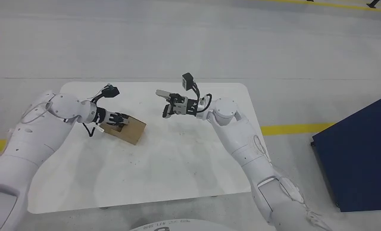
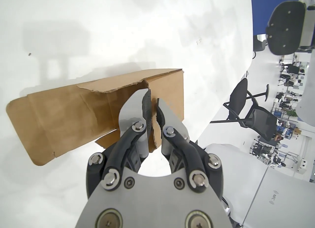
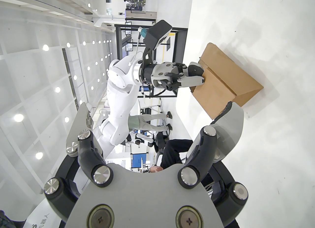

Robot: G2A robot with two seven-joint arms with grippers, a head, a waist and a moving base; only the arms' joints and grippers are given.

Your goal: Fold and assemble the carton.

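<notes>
carton (image 2: 73, 108) brown, half-folded, torn-edged, clamped in left hand (image 2: 153, 101); right hand (image 3: 157, 105) spread wide, apart.

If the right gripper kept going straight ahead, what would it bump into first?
Probably the carton, or the left gripper pinching it; how high the right gripper sits is unclear.

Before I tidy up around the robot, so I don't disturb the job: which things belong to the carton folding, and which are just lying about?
In the job: carton; left gripper, shut on its edge; right gripper, open, apart from it; table.
Lying about: office chairs; blue panel on the floor.
</notes>
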